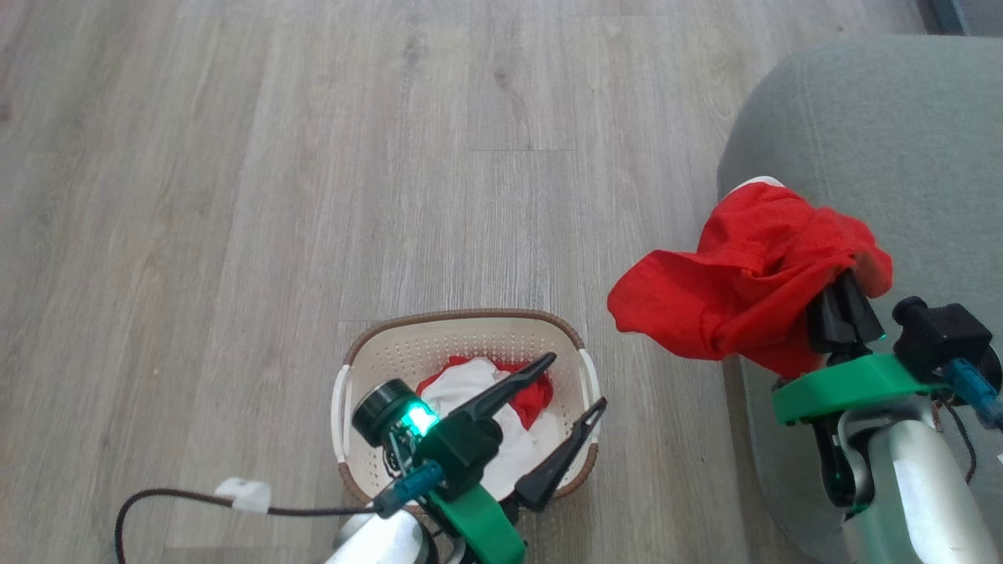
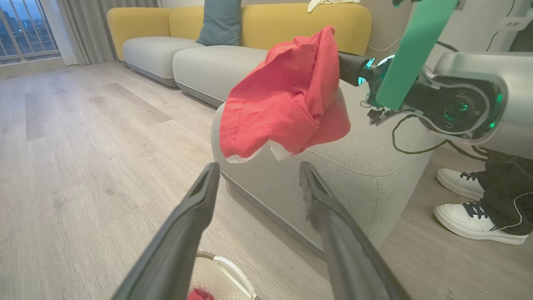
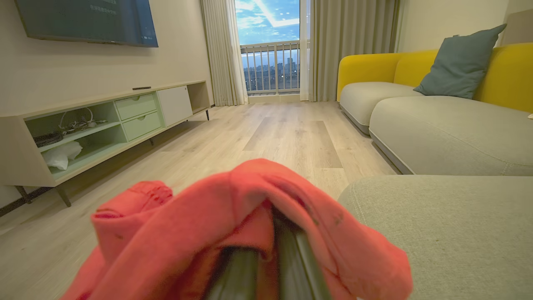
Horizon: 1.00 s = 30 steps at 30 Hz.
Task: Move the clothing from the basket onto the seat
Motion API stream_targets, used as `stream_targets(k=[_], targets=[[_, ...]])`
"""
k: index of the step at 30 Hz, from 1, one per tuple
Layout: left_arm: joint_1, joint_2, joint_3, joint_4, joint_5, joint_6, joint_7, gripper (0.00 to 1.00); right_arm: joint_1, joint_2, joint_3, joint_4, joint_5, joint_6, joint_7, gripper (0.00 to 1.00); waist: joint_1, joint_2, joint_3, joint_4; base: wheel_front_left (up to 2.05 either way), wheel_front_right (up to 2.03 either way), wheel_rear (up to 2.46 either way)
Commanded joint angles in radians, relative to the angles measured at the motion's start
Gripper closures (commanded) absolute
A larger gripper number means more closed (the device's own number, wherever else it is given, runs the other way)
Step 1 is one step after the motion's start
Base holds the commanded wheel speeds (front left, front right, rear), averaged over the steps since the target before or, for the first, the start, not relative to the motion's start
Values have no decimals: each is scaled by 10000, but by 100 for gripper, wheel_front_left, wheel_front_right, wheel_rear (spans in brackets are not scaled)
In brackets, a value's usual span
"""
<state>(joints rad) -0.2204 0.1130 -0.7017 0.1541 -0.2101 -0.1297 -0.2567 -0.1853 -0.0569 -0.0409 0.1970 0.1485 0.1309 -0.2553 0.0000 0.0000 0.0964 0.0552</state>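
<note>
A red garment (image 1: 744, 278) hangs draped over my right gripper (image 1: 845, 291), which is shut on it at the near-left edge of the grey seat (image 1: 885, 125). In the left wrist view the same garment (image 2: 287, 96) dangles in front of the seat (image 2: 358, 166); in the right wrist view the cloth (image 3: 233, 233) covers my fingers beside the seat (image 3: 449, 225). The cream basket (image 1: 407, 345) sits on the floor and holds more red and white clothing (image 1: 470, 384). My left gripper (image 1: 578, 382) hovers open over the basket, empty. The basket's handle (image 2: 229, 271) shows between its fingers.
A grey and yellow sofa (image 3: 437, 121) with a teal cushion (image 3: 462, 62) stands beyond the seat. A low TV cabinet (image 3: 95, 125) lines the left wall. A person's white shoes (image 2: 470, 208) stand beside the seat. Wood floor (image 1: 313, 157) spreads out ahead of the basket.
</note>
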Motion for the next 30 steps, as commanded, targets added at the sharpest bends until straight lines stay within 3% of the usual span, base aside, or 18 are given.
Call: stream_targets(k=[1,10,22,30], targets=[[-92,-3,452,-255,-20,-10,-51,0,-280,66,192,-367,44,-2,-65,100,0,0,22,-83,0,0,0],[-104,-19,472,-356,105,-10,-51,0,-343,66,-104,-627,-169,-2,-65,100,0,0,298,-1139,0,0,0],[-333,110,287,-580,310,-10,-51,0,-290,66,-501,-1145,-126,-2,-65,100,0,0,876,-3269,0,0,0],[-494,228,50,-676,425,-10,-51,0,-82,66,-757,-1287,150,-2,-65,100,0,0,1176,-4144,0,0,0]])
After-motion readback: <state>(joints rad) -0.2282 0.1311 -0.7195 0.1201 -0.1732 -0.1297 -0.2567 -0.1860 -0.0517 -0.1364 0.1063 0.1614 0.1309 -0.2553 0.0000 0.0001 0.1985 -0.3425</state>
